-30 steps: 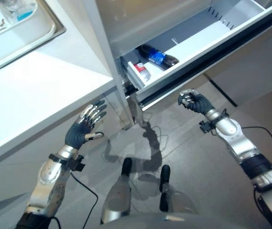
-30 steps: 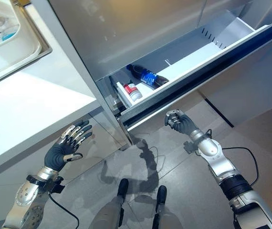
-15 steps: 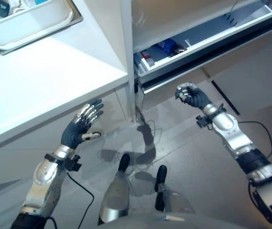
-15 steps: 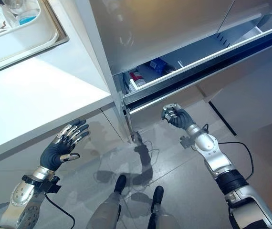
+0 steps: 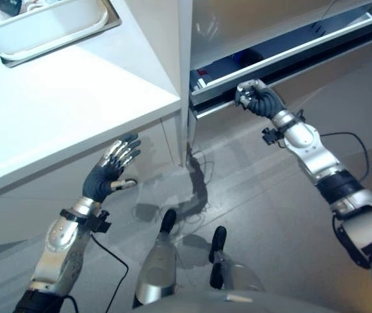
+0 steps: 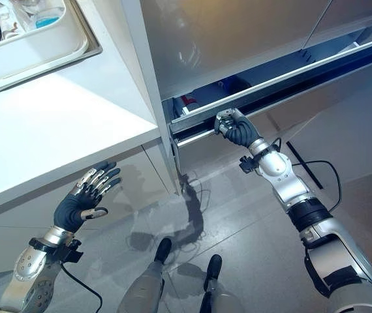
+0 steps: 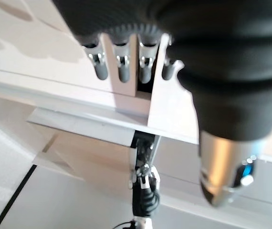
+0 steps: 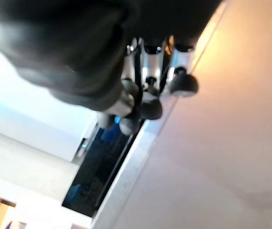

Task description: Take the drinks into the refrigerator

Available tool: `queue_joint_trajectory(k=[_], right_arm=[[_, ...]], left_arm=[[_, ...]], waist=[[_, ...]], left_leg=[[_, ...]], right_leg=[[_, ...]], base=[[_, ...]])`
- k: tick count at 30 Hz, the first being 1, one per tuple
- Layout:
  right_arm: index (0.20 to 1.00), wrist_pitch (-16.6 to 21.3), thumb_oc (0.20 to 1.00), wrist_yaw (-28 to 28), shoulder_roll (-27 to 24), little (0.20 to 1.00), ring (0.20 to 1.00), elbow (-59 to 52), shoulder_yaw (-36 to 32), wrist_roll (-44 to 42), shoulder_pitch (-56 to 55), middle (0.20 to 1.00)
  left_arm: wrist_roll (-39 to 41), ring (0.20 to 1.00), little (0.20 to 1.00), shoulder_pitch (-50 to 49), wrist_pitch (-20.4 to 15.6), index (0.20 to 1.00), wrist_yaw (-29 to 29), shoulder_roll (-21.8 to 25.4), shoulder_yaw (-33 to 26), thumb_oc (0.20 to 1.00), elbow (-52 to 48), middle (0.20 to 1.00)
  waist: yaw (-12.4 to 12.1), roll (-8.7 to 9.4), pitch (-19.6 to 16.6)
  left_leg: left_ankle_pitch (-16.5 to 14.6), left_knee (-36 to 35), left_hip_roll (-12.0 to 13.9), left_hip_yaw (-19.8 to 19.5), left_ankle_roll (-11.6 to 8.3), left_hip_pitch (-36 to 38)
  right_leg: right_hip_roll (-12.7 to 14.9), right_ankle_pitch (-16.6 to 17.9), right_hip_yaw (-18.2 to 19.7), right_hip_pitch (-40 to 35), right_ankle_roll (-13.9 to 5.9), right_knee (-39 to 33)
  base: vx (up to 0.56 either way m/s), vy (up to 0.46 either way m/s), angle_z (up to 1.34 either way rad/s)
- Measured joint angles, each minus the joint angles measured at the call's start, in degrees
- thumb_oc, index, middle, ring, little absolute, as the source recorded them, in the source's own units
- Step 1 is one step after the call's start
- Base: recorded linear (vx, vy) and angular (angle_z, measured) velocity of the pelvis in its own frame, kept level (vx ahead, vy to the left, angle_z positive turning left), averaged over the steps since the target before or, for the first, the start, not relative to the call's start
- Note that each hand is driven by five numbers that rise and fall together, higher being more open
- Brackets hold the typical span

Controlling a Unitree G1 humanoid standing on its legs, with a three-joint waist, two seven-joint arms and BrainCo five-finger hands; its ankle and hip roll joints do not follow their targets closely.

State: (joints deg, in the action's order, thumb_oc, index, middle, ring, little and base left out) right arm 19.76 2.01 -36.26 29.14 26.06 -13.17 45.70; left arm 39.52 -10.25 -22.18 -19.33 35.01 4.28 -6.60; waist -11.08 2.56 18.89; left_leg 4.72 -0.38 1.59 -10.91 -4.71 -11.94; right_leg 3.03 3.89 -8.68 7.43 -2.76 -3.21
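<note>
Grey tiled flooring (image 5: 264,215) is stretching beneath a white countertop (image 5: 55,117) carrying a white plastic tub (image 6: 36,45) at its far corner; beside it, the silver refrigerator's pull-out drawer (image 6: 271,85) is standing almost closed, a red-capped drink bottle (image 6: 188,101) peeking through the remaining gap; the right hand (image 6: 233,129) is pressing curled fingers against the drawer front, gripping nothing; the left hand (image 5: 111,171) is hovering below the counter edge, fingers spread and empty.
</note>
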Motion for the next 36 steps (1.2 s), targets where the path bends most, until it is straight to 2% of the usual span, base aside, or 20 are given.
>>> queue_joint_trajectory(k=[10,15,21,26,36], right_arm=[[0.200,-0.39,0.200,-2.35,0.19,0.200,0.200,0.65,0.42,-0.02,3.32,0.200],[0.200,-0.42,0.200,-2.20,3.00,0.200,0.200,1.02,0.44,-0.08,3.31,0.200],[0.200,-0.53,0.200,-2.14,2.99,0.200,0.200,4.31,0.88,-0.01,4.45,0.200],[0.200,-0.95,0.200,-2.39,2.74,0.200,0.200,6.20,1.98,-0.03,9.50,0.200],[0.200,-1.38,0.200,-2.76,3.92,0.200,0.200,5.73,1.85,-1.07,7.61,0.200]], left_arm=[[0.07,1.000,1.000,1.09,-0.08,1.000,0.61,0.21,0.04,1.000,0.00,1.000],[0.04,1.000,1.000,1.50,-0.12,1.000,1.02,1.72,0.29,1.000,0.00,1.000],[0.04,1.000,1.000,1.44,-0.24,1.000,1.39,1.82,0.29,1.000,0.00,1.000],[0.05,1.000,1.000,1.48,-0.65,1.000,1.43,2.04,0.36,1.000,0.00,1.000],[0.03,1.000,1.000,1.79,-0.73,1.000,1.88,2.05,0.35,1.000,0.01,1.000]], waist=[[-2.53,0.00,0.00],[-2.61,0.00,0.00],[-2.80,-0.01,0.01],[-3.37,-0.03,0.03],[-4.04,-0.04,0.07]], left_leg=[[0.22,0.19,-0.12,-1.18,-0.24,-1.55],[0.26,0.24,-0.38,-1.69,-0.23,-1.71],[0.29,0.24,-0.43,-1.69,-0.19,-1.80],[0.33,0.39,-0.34,-1.74,-0.23,-2.84],[0.34,0.71,-0.48,-2.33,-0.25,-2.82]], right_leg=[[-0.04,0.00,-1.33,0.79,0.40,-0.03],[0.14,-0.20,-1.49,0.76,0.29,0.08],[0.29,-0.58,-1.47,1.23,0.18,0.89],[0.16,-0.55,-1.47,2.31,0.20,0.93],[0.23,-0.67,-2.71,1.59,0.23,0.90]], base=[[0.00,0.005,0.07],[0.00,0.008,0.05],[0.00,0.000,0.00],[0.00,0.000,0.00],[-0.01,0.003,0.04]])
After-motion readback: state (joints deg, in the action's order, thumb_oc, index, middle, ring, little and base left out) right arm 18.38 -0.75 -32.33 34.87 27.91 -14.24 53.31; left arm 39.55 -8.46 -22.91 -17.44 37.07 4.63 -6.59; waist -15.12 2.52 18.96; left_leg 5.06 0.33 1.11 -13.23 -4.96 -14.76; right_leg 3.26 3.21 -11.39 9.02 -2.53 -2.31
